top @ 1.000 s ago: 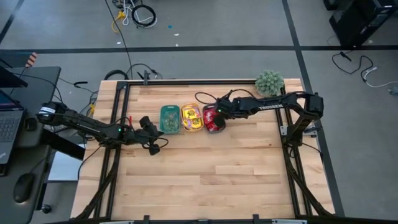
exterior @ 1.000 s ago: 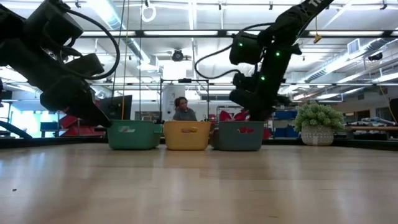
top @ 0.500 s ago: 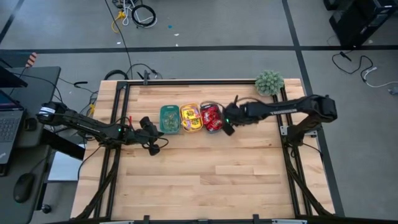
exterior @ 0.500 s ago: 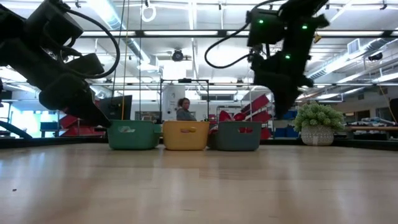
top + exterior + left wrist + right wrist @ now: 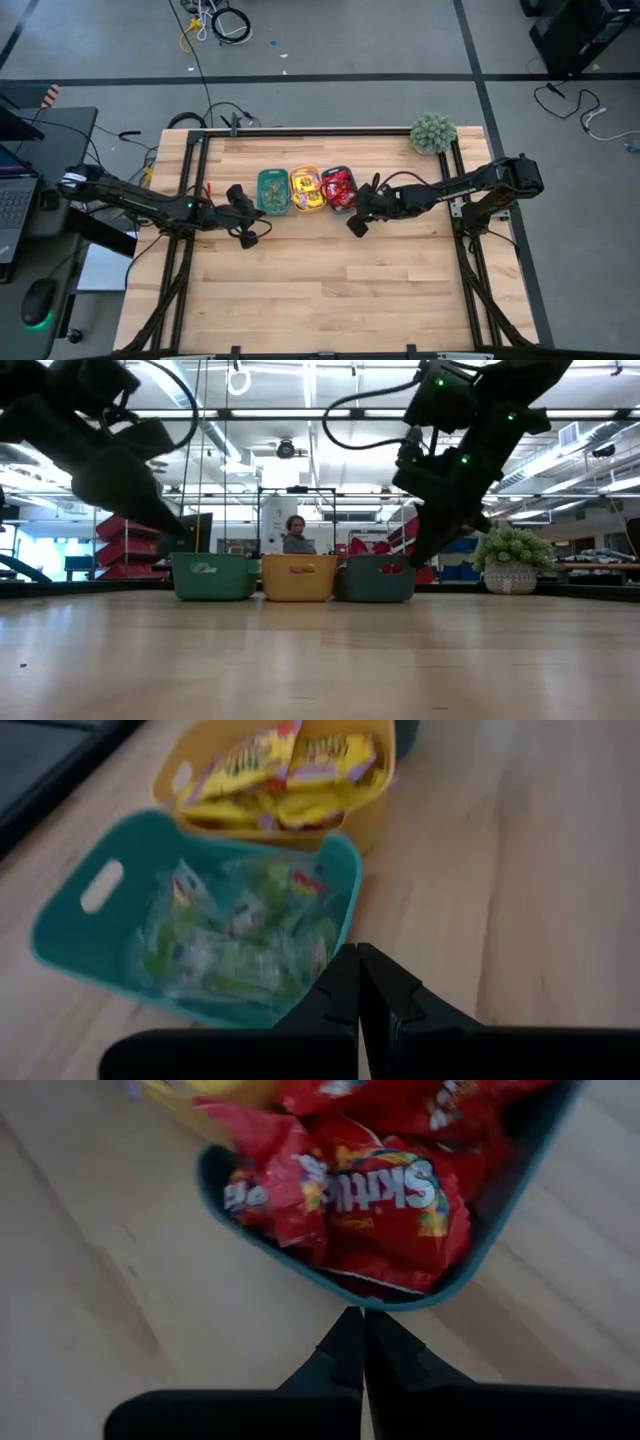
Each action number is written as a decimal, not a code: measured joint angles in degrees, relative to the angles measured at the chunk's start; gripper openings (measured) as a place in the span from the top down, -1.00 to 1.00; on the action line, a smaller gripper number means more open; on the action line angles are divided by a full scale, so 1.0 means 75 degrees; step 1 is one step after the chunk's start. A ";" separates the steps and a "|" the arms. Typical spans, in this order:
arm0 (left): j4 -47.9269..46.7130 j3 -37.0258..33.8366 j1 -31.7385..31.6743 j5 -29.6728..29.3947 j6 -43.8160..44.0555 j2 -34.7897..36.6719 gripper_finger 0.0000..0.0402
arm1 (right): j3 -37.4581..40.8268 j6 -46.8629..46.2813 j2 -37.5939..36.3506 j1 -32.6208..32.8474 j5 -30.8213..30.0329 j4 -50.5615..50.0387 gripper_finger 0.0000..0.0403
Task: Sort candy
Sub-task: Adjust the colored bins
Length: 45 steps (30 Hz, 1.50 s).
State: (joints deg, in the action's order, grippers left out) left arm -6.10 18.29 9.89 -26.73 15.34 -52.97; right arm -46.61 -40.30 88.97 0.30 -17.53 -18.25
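The pale butcher-block wooden table (image 5: 330,280) fills the high view, framed by black rails, with both dark arms reaching toward its middle. From above, the left arm stretches in from the left edge, and its left gripper (image 5: 250,238) hangs just beside the near-left corner of the teal tray; the right arm reaches in from the right edge, and its right gripper (image 5: 355,226) sits just off the near-right corner of the blue tray. Both grippers have their fingers pressed together and hold nothing, which the wrist views make plain: in each, the two dark fingers meet in a closed point.

Three small rectangular plastic trays stand side by side in a row: a teal tray (image 5: 272,205), a yellow tray (image 5: 307,206) and a dark blue-grey tray (image 5: 324,190). The low view shows only their outer walls and hides their contents, but it alone shows a person (image 5: 294,536) in the room behind and the white pot under the fuzzy green ball-shaped plant (image 5: 511,552), which the high view places at the table's far right corner.

The candy is all in the trays. The left wrist view shows the pale green wrapped pieces (image 5: 235,940) heaped in the teal tray and the yellow packets (image 5: 285,775) in the yellow one. The right wrist view shows the shiny red packets (image 5: 370,1195) filling the blue tray, one printed with "Skittles".
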 joint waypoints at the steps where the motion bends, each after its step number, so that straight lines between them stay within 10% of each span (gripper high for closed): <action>1: -0.0010 0.0029 0.0000 -0.0002 -0.0049 0.0092 1.00 | 0.0000 0.0082 0.0000 0.0000 0.0008 0.0157 1.00; 21: -0.1047 0.0016 0.0003 -0.0005 -0.0016 0.1729 1.00 | -0.0012 0.1160 0.0498 0.0010 0.0457 0.1767 1.00; 32: -0.1267 0.0016 0.0003 -0.0008 0.0040 0.2014 1.00 | -0.0546 0.0542 -0.0113 0.0102 -0.1119 -0.1280 1.00; 45: -0.1384 0.0016 -0.0015 -0.0147 0.0217 0.2103 1.00 | -0.0187 0.1383 0.0251 -0.0192 -0.0411 0.0674 1.00</action>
State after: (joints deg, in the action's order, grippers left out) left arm -16.48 18.41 9.78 -27.83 16.97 -37.20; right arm -48.01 -29.93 90.85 -1.15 -20.61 -13.20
